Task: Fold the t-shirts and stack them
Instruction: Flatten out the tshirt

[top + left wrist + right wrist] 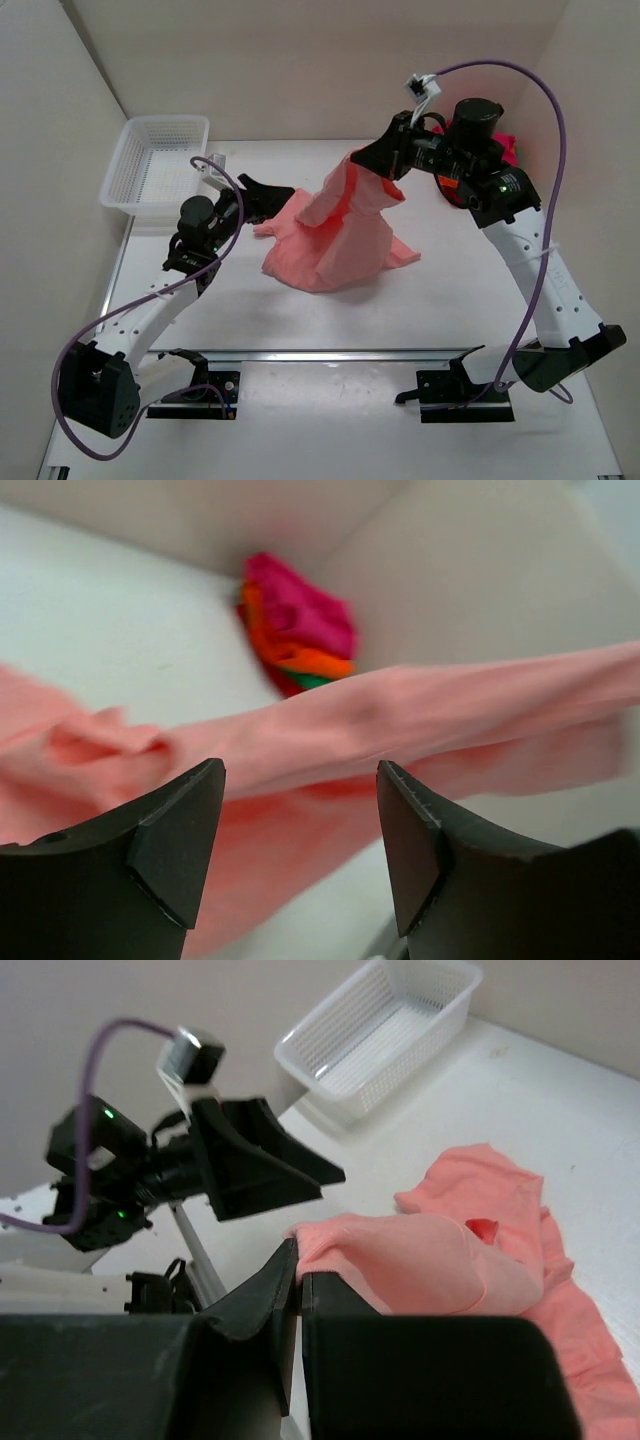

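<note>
From above, the right pincer (388, 160) is shut on the salmon-pink shirt (340, 245). It holds one end up, maybe to shake it flat, while the rest lies on the bench (450, 300). The left pincer (268, 195) is wide open and empty, just beside the cloth. The other shirts (508, 148) hide behind the right arm.

From the left wrist, the shirt runs just past the open pincer, and the other shirts look blurry.

From the right wrist, the pincer covers the pinched fold.

The salmon-pink t-shirt (340, 235) is pinched between the right fingers (262, 1305), draping below; magenta, orange and green t-shirts (298, 630) are heaped behind them.
</note>
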